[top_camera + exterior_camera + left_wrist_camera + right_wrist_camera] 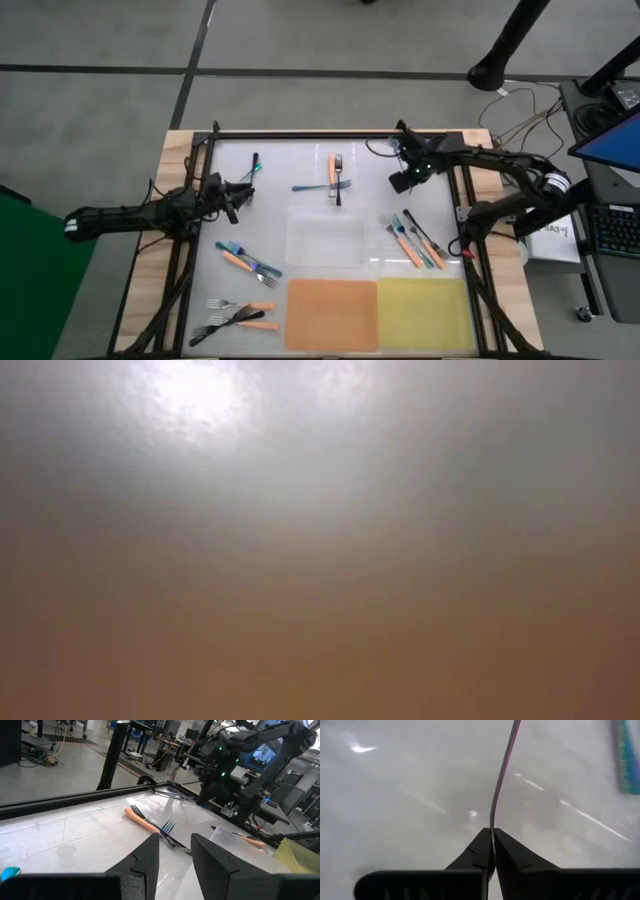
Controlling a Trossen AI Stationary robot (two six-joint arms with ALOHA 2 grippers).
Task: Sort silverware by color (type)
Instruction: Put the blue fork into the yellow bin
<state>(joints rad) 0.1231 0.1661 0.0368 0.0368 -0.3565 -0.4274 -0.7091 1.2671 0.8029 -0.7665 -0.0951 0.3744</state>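
R gripper [491, 851] at the table's far R corner is clamped on a thin iridescent fork [501, 785] by its edge; grip looks marginal, so move slow w/o wrist twist toward the mixed forks [412, 240] at R. L gripper [172, 851] at the L side, fingers parted, holds nothing; beyond it lie an orange-handled fork [144, 821] crossing another on the glossy white table [300, 170], then orange mat [332, 313] and yellow mat [420, 311] at the near edge, lab benches behind.

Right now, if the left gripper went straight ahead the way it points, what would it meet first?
Hard to say if anything; the orange-handled fork crossed with an iridescent fork lies well beyond the open left gripper. Depth is unclear, so it might pass above them.
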